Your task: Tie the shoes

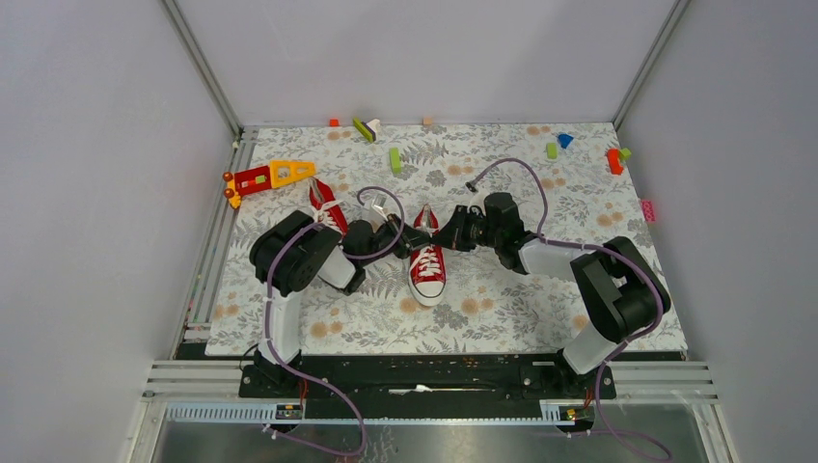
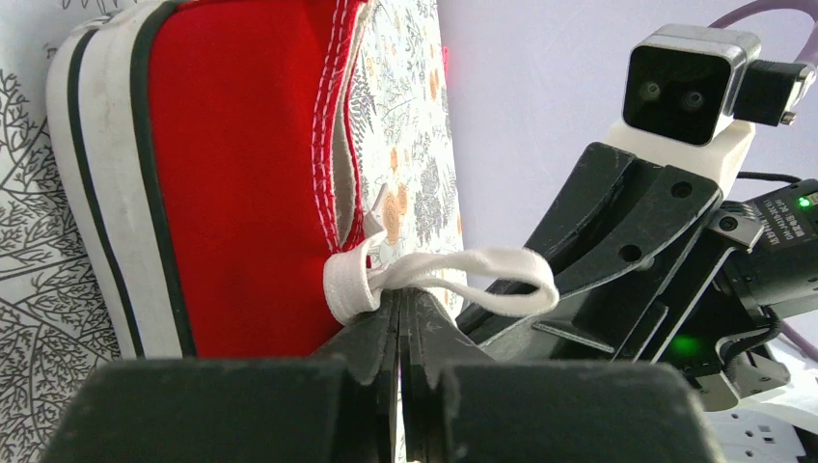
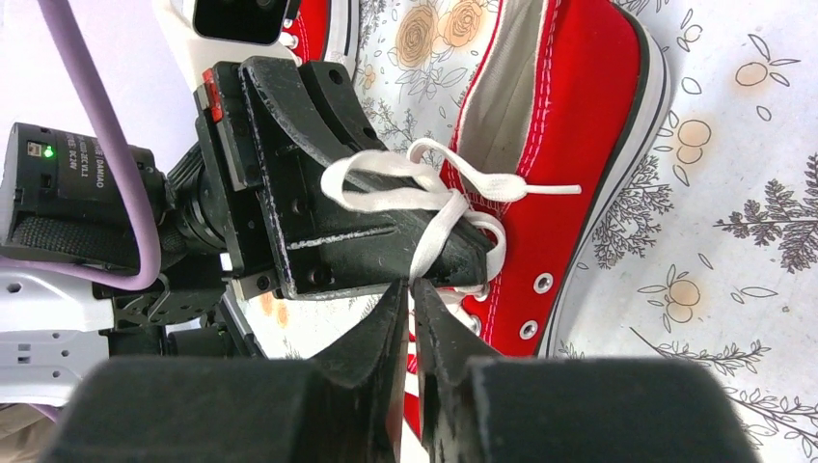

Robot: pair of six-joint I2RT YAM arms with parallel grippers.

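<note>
Pinching the laces [image 3: 381, 196] on the centre shoe [image 1: 427, 265], mid-desk [image 1: 502, 309] — left gripper [image 2: 400, 294] is clamping a loop [image 2: 463, 261], right gripper [image 3: 413, 285] is gripping a strand [image 3: 440, 230]. Laces are looking limp, slippery — best held near the knot.

Left tool [image 2: 400, 301], right tool [image 3: 413, 289] both clamped, tips facing.

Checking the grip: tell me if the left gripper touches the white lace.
Touching. The left wrist view shows the left gripper with jaws shut on the loop of lace.
</note>
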